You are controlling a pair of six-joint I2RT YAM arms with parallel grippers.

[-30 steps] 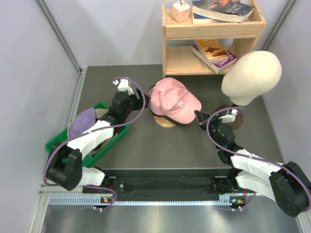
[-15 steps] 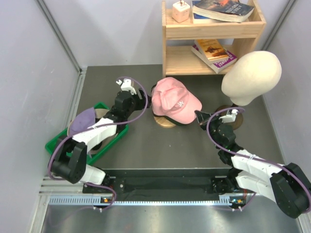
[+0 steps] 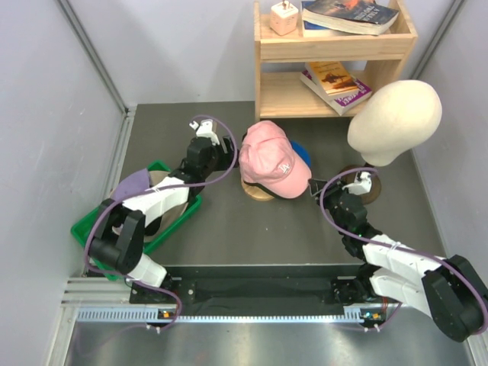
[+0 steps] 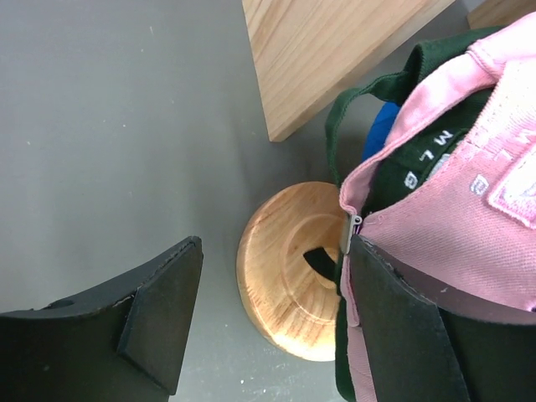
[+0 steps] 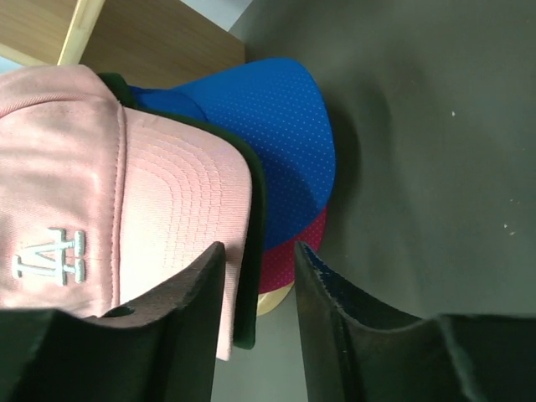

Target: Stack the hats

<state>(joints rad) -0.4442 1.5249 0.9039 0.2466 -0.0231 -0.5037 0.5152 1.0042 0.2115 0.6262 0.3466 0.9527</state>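
A pale pink cap (image 3: pixel 271 158) with a white logo sits on a round wooden stand (image 3: pixel 259 191). A blue cap (image 3: pixel 300 152) peeks out under it, with a bright pink hat (image 5: pixel 293 251) beneath the blue brim. My left gripper (image 3: pixel 222 156) is open at the cap's back; its right finger (image 4: pixel 402 335) rests against the pink cap (image 4: pixel 469 209) and the stand (image 4: pixel 289 268) lies between the jaws. My right gripper (image 3: pixel 313 194) is open, with the pink cap's brim (image 5: pixel 180 201) loose between its fingers (image 5: pixel 335 310). A lavender cap (image 3: pixel 131 187) lies in a green tray (image 3: pixel 90 223).
A cream mannequin head (image 3: pixel 395 120) stands at the right on a dark round base. A wooden shelf (image 3: pixel 335 57) with books stands at the back, its leg (image 4: pixel 335 50) close to my left gripper. Grey walls close in both sides.
My right gripper has opened and let go of the pink cap's brim. The pink cap has turned, uncovering the blue cap. My left gripper has moved in toward the cap's back.
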